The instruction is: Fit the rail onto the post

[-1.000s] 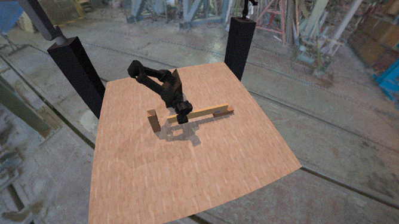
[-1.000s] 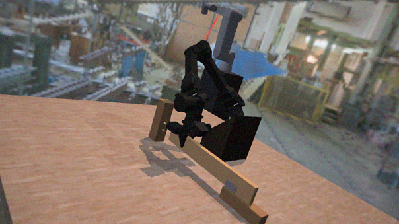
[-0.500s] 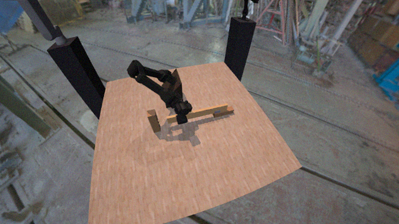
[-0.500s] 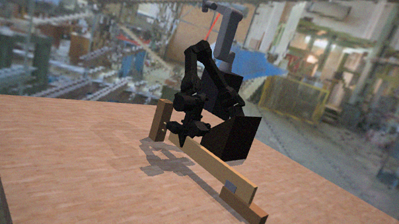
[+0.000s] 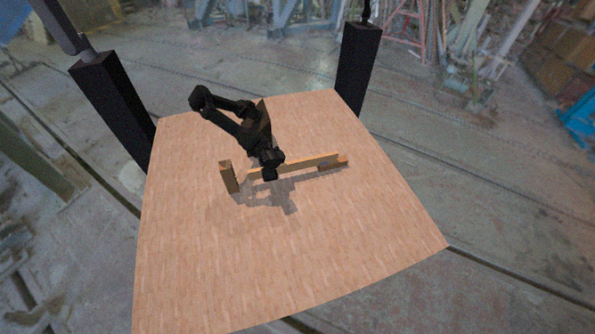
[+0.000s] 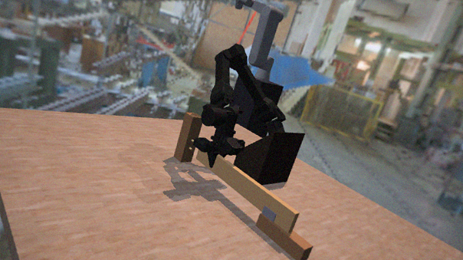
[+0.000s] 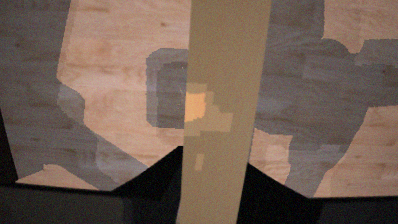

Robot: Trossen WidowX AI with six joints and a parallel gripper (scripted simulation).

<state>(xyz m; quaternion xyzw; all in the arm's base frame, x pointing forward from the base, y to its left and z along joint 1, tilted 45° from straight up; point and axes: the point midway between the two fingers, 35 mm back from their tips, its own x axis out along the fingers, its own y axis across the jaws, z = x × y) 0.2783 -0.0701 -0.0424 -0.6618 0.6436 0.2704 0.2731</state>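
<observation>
The long pale rail (image 5: 306,163) (image 6: 250,187) (image 7: 227,60) is held near its post end by my gripper (image 6: 212,161) (image 7: 201,154), which is shut on it with one finger on each side. The rail's near end looks raised off the table, and the rail looks roughly level. A gap separates that end from the short brown post (image 5: 228,176) (image 6: 186,136). Two small pegs show on the post, an upper peg (image 6: 192,140) and a lower peg (image 6: 190,148). The far end rests at the grey bracket (image 6: 269,213) on the low footboard block (image 5: 334,165) (image 6: 285,239). The holes are hidden.
The dark wedge-shaped arm base (image 6: 282,159) stands on the table (image 5: 250,270) (image 6: 94,211) behind the rail. The arm reaches over the rail from that side. Two dark pedestals (image 5: 110,98) (image 5: 359,60) with other arms stand beyond the table's edge.
</observation>
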